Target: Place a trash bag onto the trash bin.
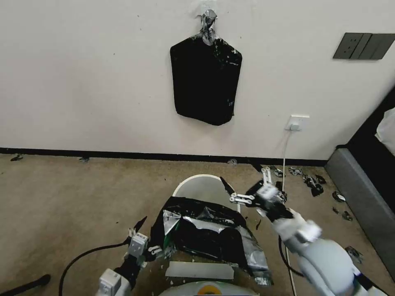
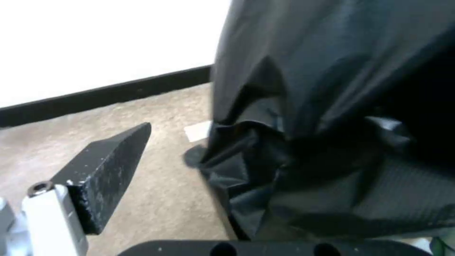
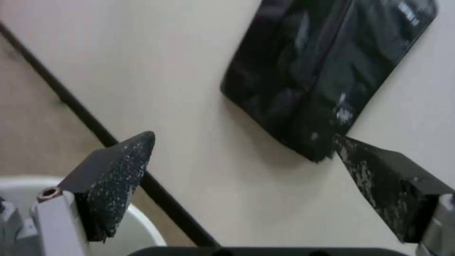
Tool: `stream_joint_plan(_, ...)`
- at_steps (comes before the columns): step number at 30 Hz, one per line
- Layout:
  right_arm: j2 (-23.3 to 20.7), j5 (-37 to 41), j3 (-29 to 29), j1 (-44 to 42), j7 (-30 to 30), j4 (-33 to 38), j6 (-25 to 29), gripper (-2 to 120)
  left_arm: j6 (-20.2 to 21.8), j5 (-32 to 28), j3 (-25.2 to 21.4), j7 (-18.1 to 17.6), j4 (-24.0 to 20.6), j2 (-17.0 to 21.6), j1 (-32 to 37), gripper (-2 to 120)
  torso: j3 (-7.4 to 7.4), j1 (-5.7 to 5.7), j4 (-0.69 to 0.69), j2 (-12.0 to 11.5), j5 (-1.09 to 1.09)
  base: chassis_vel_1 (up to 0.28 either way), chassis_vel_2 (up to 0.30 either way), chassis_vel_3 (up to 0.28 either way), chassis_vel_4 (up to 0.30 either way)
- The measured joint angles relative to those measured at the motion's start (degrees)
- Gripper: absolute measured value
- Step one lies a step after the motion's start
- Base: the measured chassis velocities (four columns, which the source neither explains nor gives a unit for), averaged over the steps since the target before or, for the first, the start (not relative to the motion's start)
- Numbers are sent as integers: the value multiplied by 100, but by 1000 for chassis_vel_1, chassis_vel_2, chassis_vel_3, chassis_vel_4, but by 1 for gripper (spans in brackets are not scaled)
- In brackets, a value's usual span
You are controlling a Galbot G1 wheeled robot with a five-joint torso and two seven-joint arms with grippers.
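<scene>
The trash bag (image 1: pixel 205 234) drapes over the near half of the trash bin (image 1: pixel 203 187), whose far rim is bare. The right tool (image 1: pixel 246 188), released and empty, hovers nearest that rim. The left tool (image 1: pixel 144 238), released, sits beside the bag's left edge.

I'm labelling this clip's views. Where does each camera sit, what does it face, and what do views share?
Head view: on the robot's head, facing down at the trash bin with the trash bag half over it; left claw, right claw.
Left wrist view: on the left wrist, facing the trash bag; one claw finger.
Right wrist view: on the right wrist, facing the hanging black bundle; open right claw.
Shared: bundle, bin rim.
</scene>
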Motion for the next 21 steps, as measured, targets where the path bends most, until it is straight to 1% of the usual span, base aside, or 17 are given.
stream_joint_plan(1,-19,-98,-30,53,10,22,-173,100,0,-11,-9,106,14,18,-23,100,0,0,0,0,0,0,0,0,0)
stream_joint_plan(2,-19,-98,-30,53,10,22,-173,100,0,-11,-9,106,14,18,-23,100,0,0,0,0,0,0,0,0,0)
stream_joint_plan(3,-69,-391,-65,164,-58,89,-592,100,-4,-46,-13,285,51,67,-75,100,0,0,-3,0,-2,0,0,0,0)
stream_joint_plan(4,-123,-613,-80,246,-211,130,-875,100,-41,-77,-14,384,90,96,-96,100,0,0,-3,0,-1,0,0,0,0)
stream_joint_plan(5,-167,-742,-97,312,-350,158,-1060,100,-91,-103,-15,428,119,109,-106,100,0,0,-3,0,-1,0,0,0,0)
stream_joint_plan(6,-167,-742,-97,312,-350,158,-1060,100,-91,-103,-15,428,119,109,-106,100,0,0,-3,0,-1,0,0,0,0)
stream_joint_plan(7,-244,-892,-156,451,-570,195,-1332,100,-205,-160,-24,470,160,118,-120,100,0,0,-3,0,-2,0,0,0,0)
stream_joint_plan(10,-363,-999,-440,902,-931,190,-1831,100,-363,-330,-89,511,137,97,-99,100,0,0,-3,0,-2,0,0,0,0)
stream_joint_plan(11,-363,-999,-440,902,-931,190,-1831,100,-363,-330,-89,511,137,97,-99,100,0,0,-3,0,-2,0,0,0,0)
stream_joint_plan(14,-363,-1015,-894,1564,-1211,34,-2228,100,-453,-491,-181,598,47,-16,-83,100,0,0,-2,0,-1,0,0,0,0)
stream_joint_plan(15,-363,-1015,-894,1564,-1211,34,-2228,100,-453,-491,-181,598,47,-16,-83,100,0,0,-2,0,-1,0,0,0,0)
stream_joint_plan(18,-200,-1033,-1359,2051,-1463,-200,-2554,100,-523,-529,-294,609,26,-124,-52,100,0,0,-2,0,-1,0,0,0,0)
stream_joint_plan(19,-200,-1033,-1359,2051,-1463,-200,-2554,100,-523,-529,-294,609,26,-124,-52,100,0,0,-2,0,-1,0,0,0,0)
stream_joint_plan(21,-108,-1035,-1643,2291,-1592,-396,-2717,100,-572,-529,-386,603,13,-161,0,100,0,0,-2,0,-1,0,0,0,0)
